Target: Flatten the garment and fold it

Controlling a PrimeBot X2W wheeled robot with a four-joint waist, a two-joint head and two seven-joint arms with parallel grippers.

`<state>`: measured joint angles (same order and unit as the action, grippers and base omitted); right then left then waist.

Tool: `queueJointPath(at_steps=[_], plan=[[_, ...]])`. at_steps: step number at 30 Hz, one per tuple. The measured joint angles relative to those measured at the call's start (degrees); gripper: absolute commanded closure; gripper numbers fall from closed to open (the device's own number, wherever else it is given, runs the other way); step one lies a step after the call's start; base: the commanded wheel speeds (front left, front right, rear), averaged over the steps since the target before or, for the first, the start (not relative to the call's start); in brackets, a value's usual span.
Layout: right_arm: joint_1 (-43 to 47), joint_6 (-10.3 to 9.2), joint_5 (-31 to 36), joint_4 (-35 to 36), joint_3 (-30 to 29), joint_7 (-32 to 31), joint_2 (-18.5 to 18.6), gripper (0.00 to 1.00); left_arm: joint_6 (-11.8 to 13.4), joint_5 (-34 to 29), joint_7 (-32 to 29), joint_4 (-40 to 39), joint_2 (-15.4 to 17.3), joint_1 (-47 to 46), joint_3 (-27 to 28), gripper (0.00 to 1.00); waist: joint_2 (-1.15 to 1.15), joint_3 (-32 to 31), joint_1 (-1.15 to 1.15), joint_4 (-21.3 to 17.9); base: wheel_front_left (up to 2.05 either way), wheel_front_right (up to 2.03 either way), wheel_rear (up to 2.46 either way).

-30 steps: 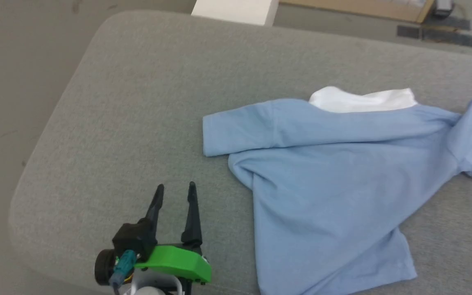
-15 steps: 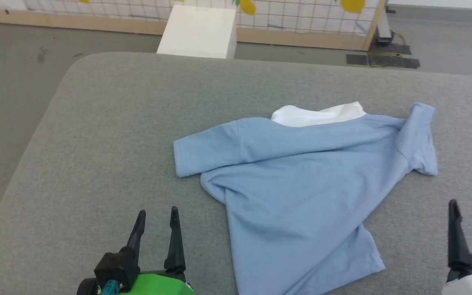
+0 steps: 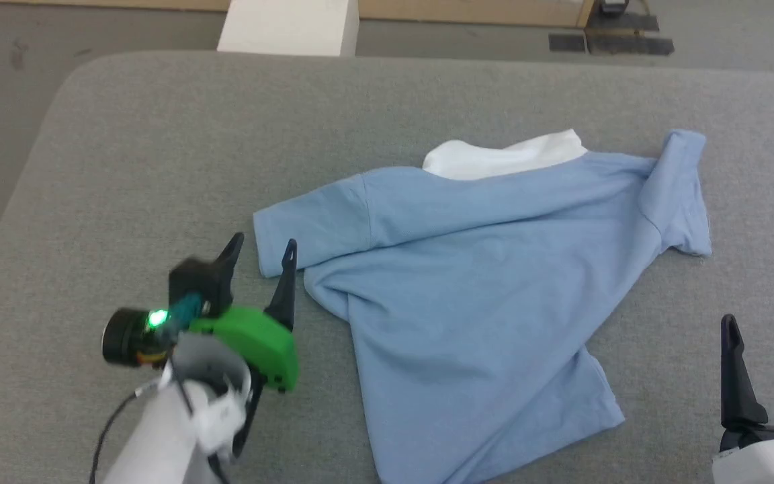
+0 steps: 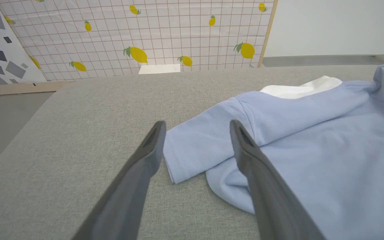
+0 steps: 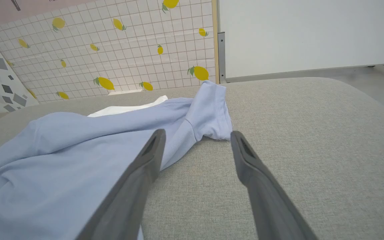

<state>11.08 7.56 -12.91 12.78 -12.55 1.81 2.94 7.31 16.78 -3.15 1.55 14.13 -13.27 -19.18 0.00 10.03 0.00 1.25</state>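
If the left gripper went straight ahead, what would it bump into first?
Probably the shirt: its sleeve end lies just ahead, between the left gripper's open fingers. How high the fingers ride above it is unclear.

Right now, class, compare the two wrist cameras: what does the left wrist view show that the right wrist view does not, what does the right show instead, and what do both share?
Left wrist view: the open left hand pointing at the flat sleeve's hemmed end.
Right wrist view: the open right hand pointing at the raised sleeve's hem, with bare cushion beside it.
Shared: the light blue shirt, its white section, the grey cushion and the lemon-print backdrop.
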Motion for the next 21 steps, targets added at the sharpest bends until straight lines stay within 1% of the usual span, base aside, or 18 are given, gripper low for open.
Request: queueJointPath(at_steps=[3, 5, 7, 8, 10, 13, 16, 21], plan=[[-0.68, 0.0, -0.38, -0.2, 0.19, -0.01, 0.0, 0.0, -1.31, 1.88, -7.59, 4.23, 0.14, -5.15, 0.05, 0.0, 0.0, 1.67, 0.0, -0.45, 0.0, 0.0, 0.0], [-1.42, 0.0, -0.45, -0.29, 0.47, -0.01, 0.0, 0.0, -3.09, 4.15, -13.57, 7.32, 0.57, -8.61, 0.01, 0.0, 0.0, 2.86, 0.0, -0.84, 0.0, 0.0, 0.0], [-2.21, 0.0, -0.54, -0.21, 0.68, -0.04, 0.0, 0.0, -4.31, 6.71, -18.53, 9.39, 0.81, -11.78, 0.55, 0.0, 0.0, 3.97, 0.0, -1.22, 0.0, 0.0, 0.0], [-3.35, 0.0, -0.71, -0.09, 0.91, -0.3, -0.01, 0.0, -5.39, 8.71, -25.54, 11.6, 2.65, -16.89, 1.86, 0.0, 0.0, 5.77, 0.0, -1.97, 0.0, 0.0, 0.0], [-4.05, 0.0, -0.81, -0.15, 0.97, -0.36, 0.0, 0.0, -5.54, 10.57, -30.71, 12.81, 4.32, -19.41, 2.86, 0.0, 0.0, 7.02, 0.0, -2.65, 0.0, 0.0, 0.0], [-4.49, 0.0, -1.33, -0.43, 1.02, -0.34, 0.0, 0.0, -4.77, 13.06, -37.12, 13.72, 5.52, -20.79, 4.21, 0.0, 0.0, 8.8, 0.0, -3.71, 0.0, 0.0, 0.0], [-4.86, 0.0, -1.59, -0.66, 1.18, -0.2, -0.01, 0.0, -2.93, 13.02, -40.88, 13.5, 6.98, -21.26, 4.61, 0.0, 0.0, 10.54, 0.0, -4.76, 0.0, 0.0, 0.0], [-5.8, 0.0, -1.81, -1.05, 1.14, 0.26, 0.0, 0.0, -0.43, 13.04, -43.45, 12.21, 7.55, -21.51, 5.41, 0.0, 0.0, 13.03, 0.0, -6.18, 0.0, 0.0, 0.0]])
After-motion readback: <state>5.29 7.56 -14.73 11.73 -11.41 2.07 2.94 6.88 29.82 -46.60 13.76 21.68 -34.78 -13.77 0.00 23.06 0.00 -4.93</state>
